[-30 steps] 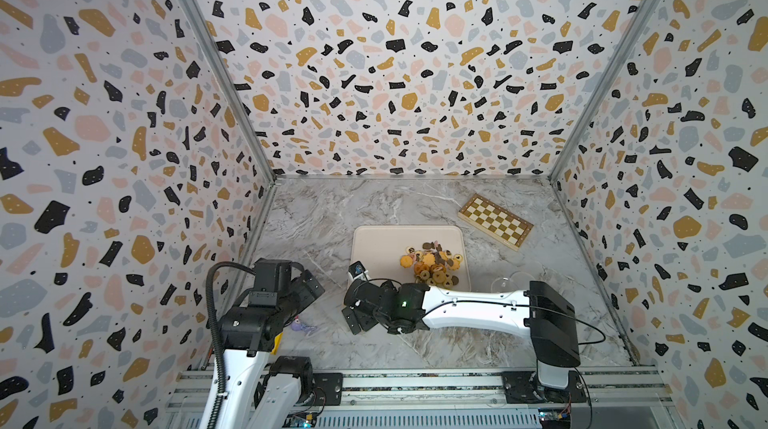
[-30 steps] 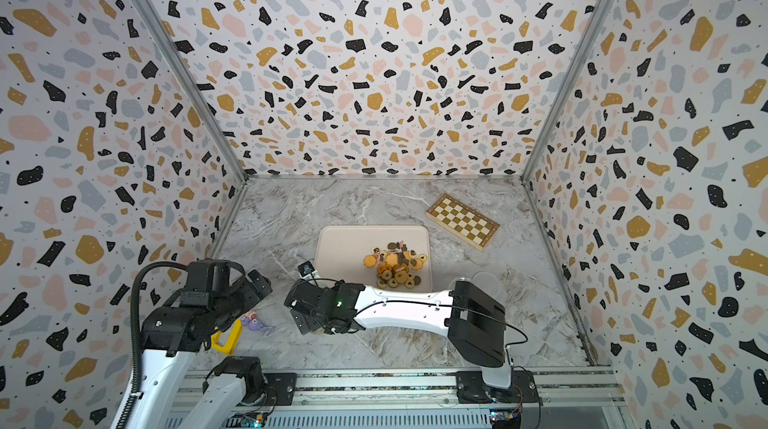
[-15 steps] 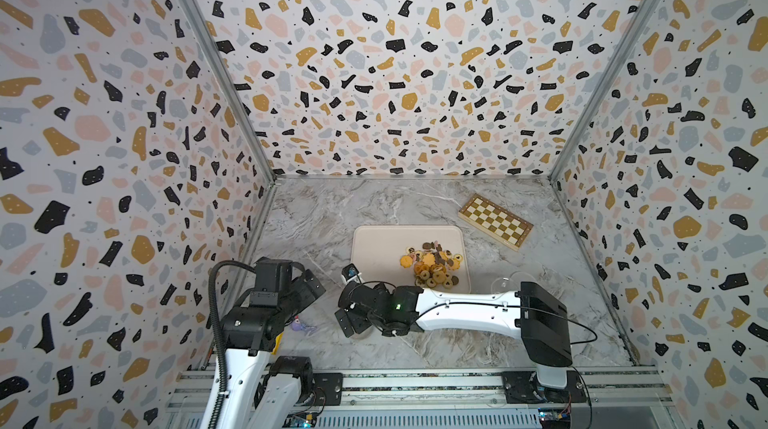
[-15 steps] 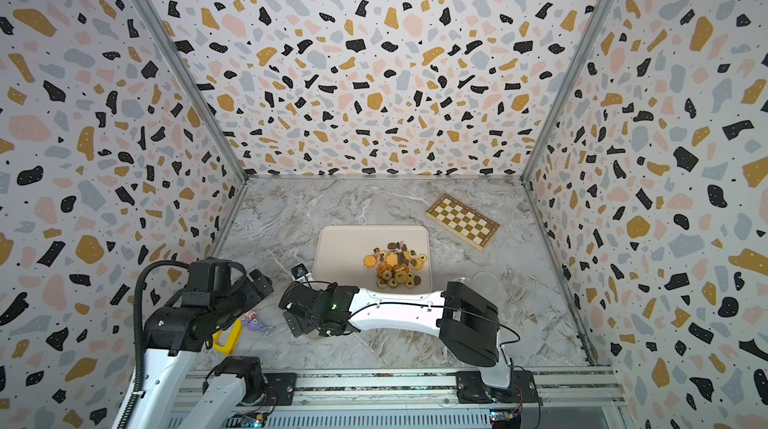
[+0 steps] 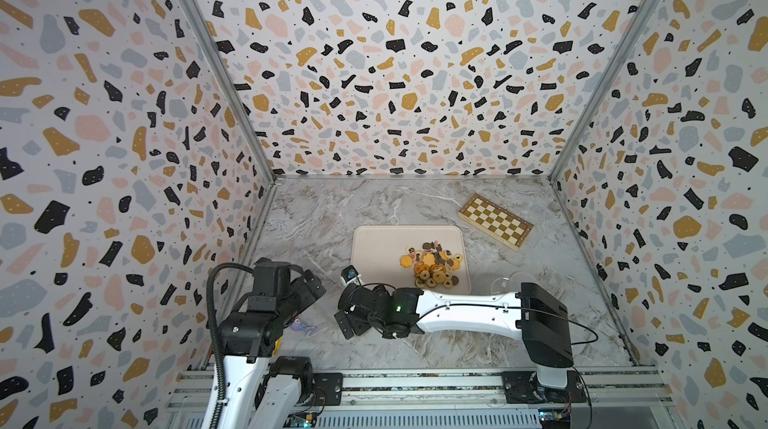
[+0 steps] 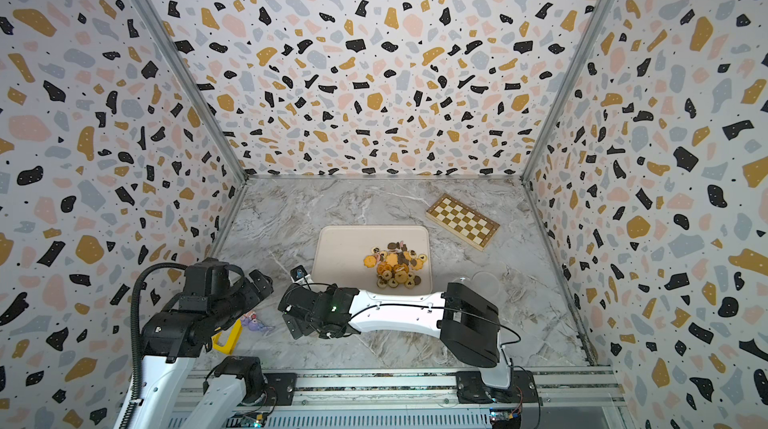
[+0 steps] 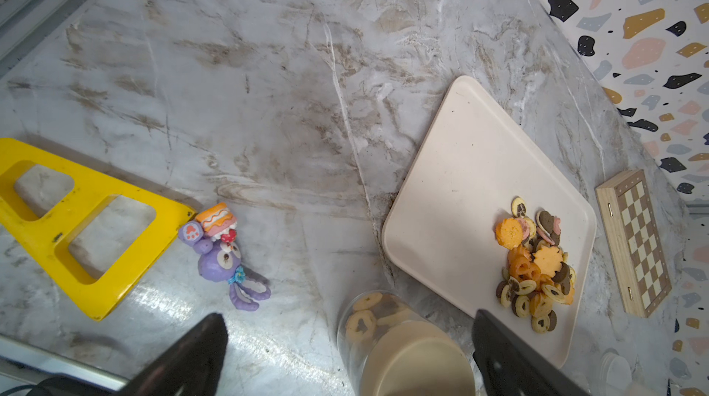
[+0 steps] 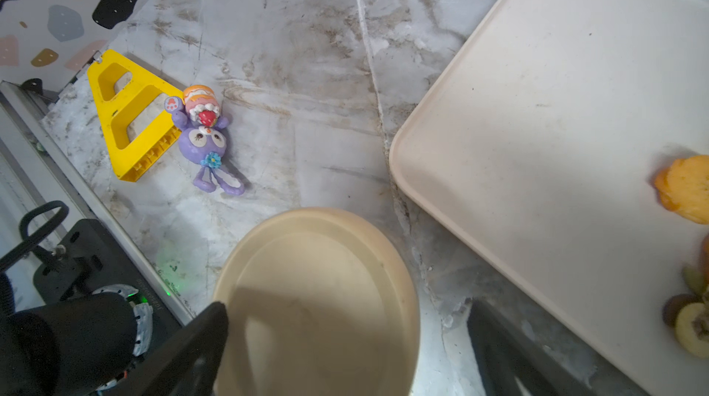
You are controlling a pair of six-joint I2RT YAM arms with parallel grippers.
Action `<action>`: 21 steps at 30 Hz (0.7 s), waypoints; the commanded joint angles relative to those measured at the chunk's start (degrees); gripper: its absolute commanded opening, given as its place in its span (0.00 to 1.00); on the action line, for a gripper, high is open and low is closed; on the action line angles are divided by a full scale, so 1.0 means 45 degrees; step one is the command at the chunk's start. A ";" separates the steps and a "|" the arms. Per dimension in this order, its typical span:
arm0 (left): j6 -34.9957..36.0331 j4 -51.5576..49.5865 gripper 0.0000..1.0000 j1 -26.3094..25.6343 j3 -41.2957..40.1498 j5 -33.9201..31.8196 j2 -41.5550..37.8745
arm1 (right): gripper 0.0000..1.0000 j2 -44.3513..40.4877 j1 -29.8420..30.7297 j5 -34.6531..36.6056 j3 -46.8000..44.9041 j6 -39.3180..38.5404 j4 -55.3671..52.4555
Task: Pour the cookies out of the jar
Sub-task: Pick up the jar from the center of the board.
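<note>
At far left a yellow triangular frame (image 7: 76, 221) lies flat on the marble table (image 7: 268, 68), with a purple bunny toy (image 7: 220, 260) touching its tip. The left gripper (image 5: 313, 287) hangs near them, jaws spread wide and empty. Next stands a clear jar (image 7: 383, 336) with its beige lid (image 8: 318, 298) on and a few cookies (image 7: 362, 323) inside. The right gripper (image 8: 345, 311) is over the lid, jaws wide; whether they touch it cannot be told. Further right a cream tray (image 5: 382, 248) holds a pile (image 5: 434, 267) of cookies on its right side. A chessboard (image 5: 494, 221) lies beyond.
</note>
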 commanded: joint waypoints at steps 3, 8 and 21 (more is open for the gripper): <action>0.0087 0.0148 0.99 0.0079 0.0116 0.0082 -0.0038 | 0.99 0.0428 0.0128 -0.0016 0.0874 -0.0285 -0.0923; -0.0126 0.0334 0.99 0.0077 -0.0155 0.0597 -0.0145 | 0.99 0.0467 0.0429 0.0223 0.1143 -0.0402 -0.0922; -0.0491 0.0148 0.99 0.0078 -0.0357 0.0550 -0.0373 | 1.00 0.1199 0.0471 0.0979 0.1579 -0.0434 -0.1413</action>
